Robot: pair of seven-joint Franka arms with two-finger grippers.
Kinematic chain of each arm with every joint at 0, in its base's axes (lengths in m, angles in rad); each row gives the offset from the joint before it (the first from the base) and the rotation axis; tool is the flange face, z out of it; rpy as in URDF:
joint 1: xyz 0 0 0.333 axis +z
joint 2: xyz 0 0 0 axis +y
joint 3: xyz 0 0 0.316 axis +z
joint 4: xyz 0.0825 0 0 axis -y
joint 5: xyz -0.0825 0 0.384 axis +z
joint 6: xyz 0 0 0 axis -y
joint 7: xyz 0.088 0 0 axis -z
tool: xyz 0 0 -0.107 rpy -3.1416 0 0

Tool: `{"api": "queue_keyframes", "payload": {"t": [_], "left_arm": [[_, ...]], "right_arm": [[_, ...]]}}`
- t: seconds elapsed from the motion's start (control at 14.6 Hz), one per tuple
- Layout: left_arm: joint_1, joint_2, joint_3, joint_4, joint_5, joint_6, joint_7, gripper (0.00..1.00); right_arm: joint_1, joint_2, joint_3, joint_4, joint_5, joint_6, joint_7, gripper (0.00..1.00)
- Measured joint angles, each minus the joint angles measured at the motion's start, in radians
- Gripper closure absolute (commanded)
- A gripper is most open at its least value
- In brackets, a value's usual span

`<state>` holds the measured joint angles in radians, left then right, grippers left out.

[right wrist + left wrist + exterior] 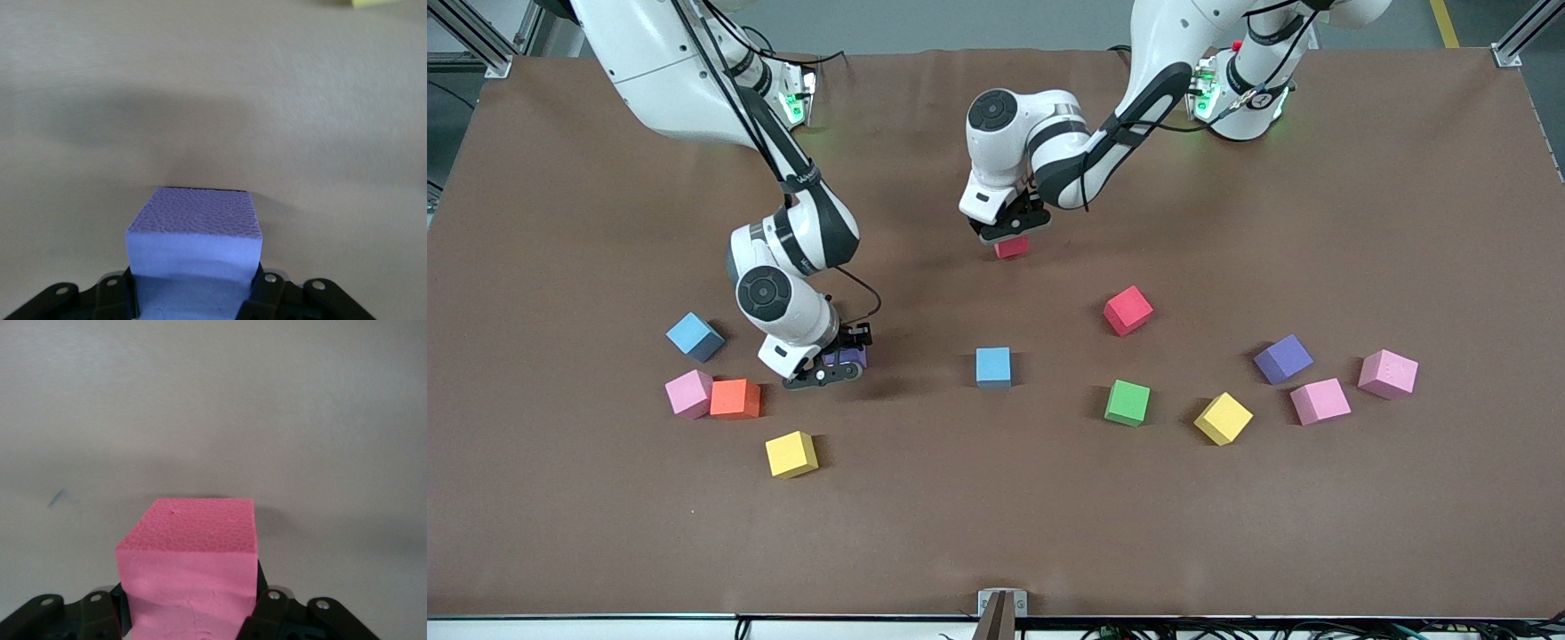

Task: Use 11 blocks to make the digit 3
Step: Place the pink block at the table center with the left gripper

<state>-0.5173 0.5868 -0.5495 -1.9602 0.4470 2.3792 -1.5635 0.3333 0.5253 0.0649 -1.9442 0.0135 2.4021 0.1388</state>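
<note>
Left gripper (1011, 238) clamped on red cube (1012, 247), mid-tabletop toward robots' edge. Right gripper (838, 366) closed on purple cube (847, 357), near light-blue cube (694, 336). Digit unstarted. Advice: lift purple cube vertically, set flush beside red cube.

Purple block (848, 357) mostly hidden under right gripper (829, 367); fingers cut off in wrist views.

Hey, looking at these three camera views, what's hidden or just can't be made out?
- Front view: the purple block is mostly covered by the right gripper.
- Front view: the red block is partly under the left gripper; whether it rests on the table is unclear.
- Both wrist views: the fingertips are cut off by the picture edge and covered by the held block.
</note>
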Motion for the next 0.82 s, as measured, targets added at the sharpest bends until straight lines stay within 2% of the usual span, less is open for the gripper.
{"api": "queue_keyframes", "payload": {"t": [0.69, 0.82], "left_arm": [[-0.036, 0.035, 0.001, 0.019, 0.0, -0.048, 0.201, 0.76], [-0.036, 0.035, 0.001, 0.021, 0.0, -0.049, 0.223, 0.72]], "right_arm": [[0.059, -0.107, 0.003, -0.042, -0.004, -0.049, -0.772, 0.56], [0.066, -0.122, 0.002, -0.067, -0.004, -0.049, -0.882, 0.56]]}}
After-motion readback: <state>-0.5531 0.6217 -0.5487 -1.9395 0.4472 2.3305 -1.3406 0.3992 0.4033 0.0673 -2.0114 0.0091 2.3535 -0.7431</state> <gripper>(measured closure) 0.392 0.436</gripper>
